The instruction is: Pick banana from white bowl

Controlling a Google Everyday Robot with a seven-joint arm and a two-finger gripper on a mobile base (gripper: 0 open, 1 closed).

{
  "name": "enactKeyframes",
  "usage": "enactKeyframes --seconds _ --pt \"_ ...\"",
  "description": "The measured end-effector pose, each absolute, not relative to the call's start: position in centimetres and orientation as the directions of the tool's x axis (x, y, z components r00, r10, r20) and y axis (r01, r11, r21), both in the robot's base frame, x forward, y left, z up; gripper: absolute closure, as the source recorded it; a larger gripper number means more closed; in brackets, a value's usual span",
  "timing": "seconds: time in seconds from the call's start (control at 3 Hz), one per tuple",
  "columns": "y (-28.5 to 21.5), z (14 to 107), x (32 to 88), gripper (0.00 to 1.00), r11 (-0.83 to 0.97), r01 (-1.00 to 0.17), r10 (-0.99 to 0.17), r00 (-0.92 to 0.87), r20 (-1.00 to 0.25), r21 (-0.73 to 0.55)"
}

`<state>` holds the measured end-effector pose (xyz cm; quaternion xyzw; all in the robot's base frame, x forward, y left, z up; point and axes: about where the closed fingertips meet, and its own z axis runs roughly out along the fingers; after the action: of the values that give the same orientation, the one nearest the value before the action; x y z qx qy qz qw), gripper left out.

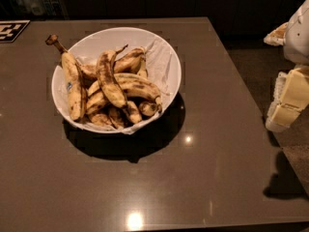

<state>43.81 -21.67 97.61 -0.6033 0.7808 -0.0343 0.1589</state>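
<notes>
Dark brown and glossy, the table [212,105] fills most of the view, with dim cabinets behind it and floor [251,71] showing past its right edge. On top of the pile in the white bowl [166,47] lies the banana [110,81], long and curved, yellow with heavy brown blotches, running from the bowl's far side toward its near side across the fruit beneath it. It sits well apart from the gripper [285,105], far off to that gripper's side across a broad stretch of bare tabletop, and lower than it. The gripper is fully open; it holds nothing that can be seen and hangs beyond the table's right edge, over the floor, under pale arm parts that run out of the picture. Just beside the banana, on the side away from the gripper, lies the sticker banana [72,83], its long brown stem poking over the rim. On the side nearer the gripper another blotched banana [140,87] touches it and ends in a dark tip. Shorter bananas [118,116] crowd under them at the near rim. Crumpled white paper [161,64] lines the bowl wall facing the gripper. Farthest from the gripper, a black-and-white marker [10,30] lies at the table's far left corner
</notes>
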Motion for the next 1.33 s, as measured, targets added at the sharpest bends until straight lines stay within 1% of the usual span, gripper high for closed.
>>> enactKeyframes --seconds 0.33,0.67,1.0,1.33 --pt "-20.4 97.8 43.6 0.00 0.272 -0.928 -0.954 -0.225 -0.200 -0.256" --pt "-15.5 98.1 42.4 0.00 0.237 -0.943 -0.969 -0.212 -0.129 -0.235" --pt "-9.1 98.5 41.8 0.00 0.220 -0.952 -0.975 -0.211 -0.064 -0.211" --pt "-7.7 99.3 42.0 0.00 0.282 -0.931 -0.959 -0.265 -0.105 -0.232"
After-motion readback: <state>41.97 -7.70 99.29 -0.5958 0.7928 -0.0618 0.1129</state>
